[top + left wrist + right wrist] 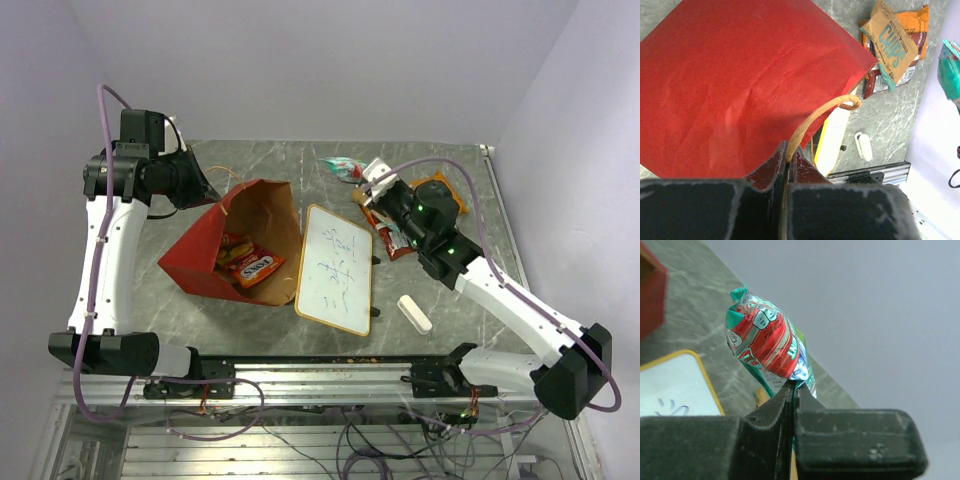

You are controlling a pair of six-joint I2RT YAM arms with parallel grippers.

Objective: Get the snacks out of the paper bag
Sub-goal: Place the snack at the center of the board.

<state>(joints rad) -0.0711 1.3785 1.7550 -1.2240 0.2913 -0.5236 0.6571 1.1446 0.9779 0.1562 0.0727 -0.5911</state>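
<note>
The red paper bag (205,250) lies on its side left of centre, its brown inside open toward the whiteboard. An orange packet (258,268) and a yellow one (233,247) of the snacks lie in its mouth. My left gripper (207,186) is shut on the bag's string handle (815,117), above the bag's red wall (740,85). My right gripper (794,386) is shut on the edge of a teal and red packet (765,340) and holds it off the table at the back (343,168). A brown chips packet (890,42), an orange packet (915,20) and a red bar (390,238) lie on the table to the right.
A wood-framed whiteboard (338,268) lies between the bag and my right arm. A white eraser block (414,313) sits near the front edge, right of the board. Walls close in the table at the back and both sides.
</note>
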